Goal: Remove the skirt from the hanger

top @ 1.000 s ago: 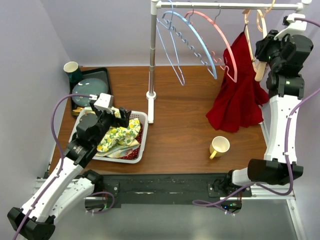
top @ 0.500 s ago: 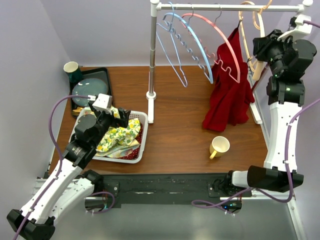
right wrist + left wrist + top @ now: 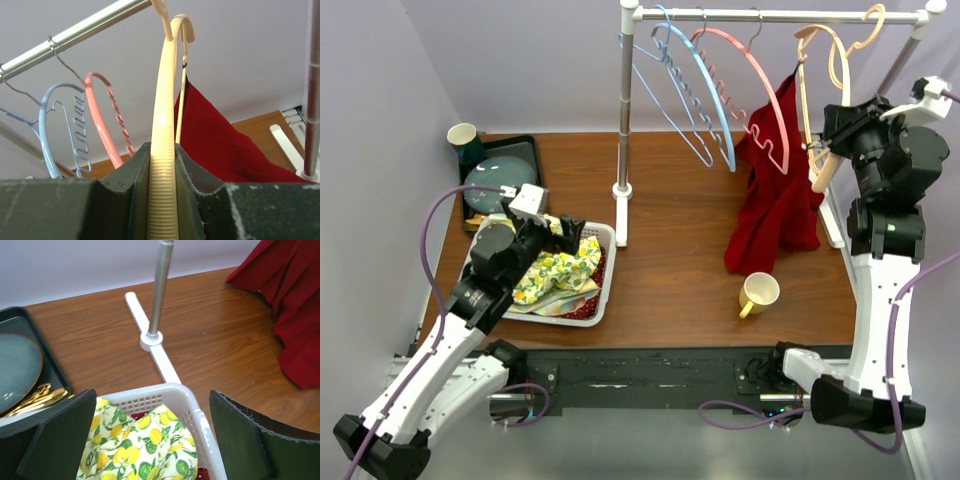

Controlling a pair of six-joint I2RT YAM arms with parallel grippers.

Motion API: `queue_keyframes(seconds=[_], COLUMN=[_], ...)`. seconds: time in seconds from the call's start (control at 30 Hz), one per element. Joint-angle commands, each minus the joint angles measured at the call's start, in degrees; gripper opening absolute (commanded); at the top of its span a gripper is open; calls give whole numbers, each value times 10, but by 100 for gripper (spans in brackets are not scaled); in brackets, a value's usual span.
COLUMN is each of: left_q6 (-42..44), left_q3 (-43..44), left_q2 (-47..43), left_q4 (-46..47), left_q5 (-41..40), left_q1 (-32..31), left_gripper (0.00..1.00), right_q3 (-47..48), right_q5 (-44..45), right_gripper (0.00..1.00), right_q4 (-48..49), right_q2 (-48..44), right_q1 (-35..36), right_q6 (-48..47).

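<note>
Right tool point(image 3: 162, 165) is clamping narrowly on the ribbed arm of the cream hanger point(image 3: 166, 90), high up to the right of the rack pole point(image 3: 625, 100). Left tool point(image 3: 152, 440) is gaping wide, gripping nothing, hovering over the basket just left of the pole's foot.

Red skirt point(image 3: 775, 200) is hanging from that cream hanger, right of the pole, with its hem reaching down near the worktop point(image 3: 680, 260).

White basket point(image 3: 608, 265) is holding a lemon-print cloth point(image 3: 560, 272) over something red. Black tray point(image 3: 515, 147), farther left of the pole, is carrying a teal plate point(image 3: 500, 185) and gold cutlery point(image 3: 37, 396).

Four hangers are showing on the rail: one wire, one blue, one pink, one cream. Two cups are standing: a yellow mug point(image 3: 758, 293) right of the pole toward the arms, and a dark cup point(image 3: 463, 138) far left of the pole at the tray's corner.
</note>
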Motion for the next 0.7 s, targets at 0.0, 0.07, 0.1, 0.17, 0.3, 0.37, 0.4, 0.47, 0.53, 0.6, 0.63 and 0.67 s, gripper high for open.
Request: queue_keyframes(seconds=[0.0, 0.07, 0.1, 0.17, 0.3, 0.37, 0.4, 0.47, 0.53, 0.6, 0.63, 0.67], left_q6=[6, -7, -13, -27, -23, -16, -13, 2, 29, 49, 63, 70], left_q3=[77, 102, 109, 121, 148, 169, 175, 193, 202, 202, 200, 200], left_q2=[35, 53, 56, 67, 102, 135, 148, 185, 211, 247, 259, 286], left_q4=[19, 32, 40, 75, 129, 148, 156, 182, 208, 264, 285, 330], left_q5=[101, 139, 149, 163, 132, 114, 109, 83, 57, 22, 17, 8], left_q1=[-3, -5, -11, -23, -102, -133, -163, -196, -251, -299, -314, -327], left_gripper=[100, 100, 100, 100, 100, 100, 100, 99, 98, 98, 98, 98], right_q3=[3, 8, 10, 10, -9, -23, -28, -39, -47, -49, -42, -38], right_q5=[55, 76, 76, 87, 79, 80, 75, 69, 67, 64, 60, 59], right_gripper=[0, 0, 0, 0, 0, 0, 0, 0, 0, 0, 0, 0], right_q4=[38, 9, 0, -20, -29, -31, -33, -43, -48, -56, -60, -66], right_q2=[-43, -53, -55, -67, -85, -94, -98, -108, -116, -127, -128, -130], right_q1=[2, 2, 2, 2, 3, 4, 5, 6, 6, 6, 5, 6], right_q6=[35, 31, 31, 40, 63, 75, 78, 91, 110, 125, 138, 143])
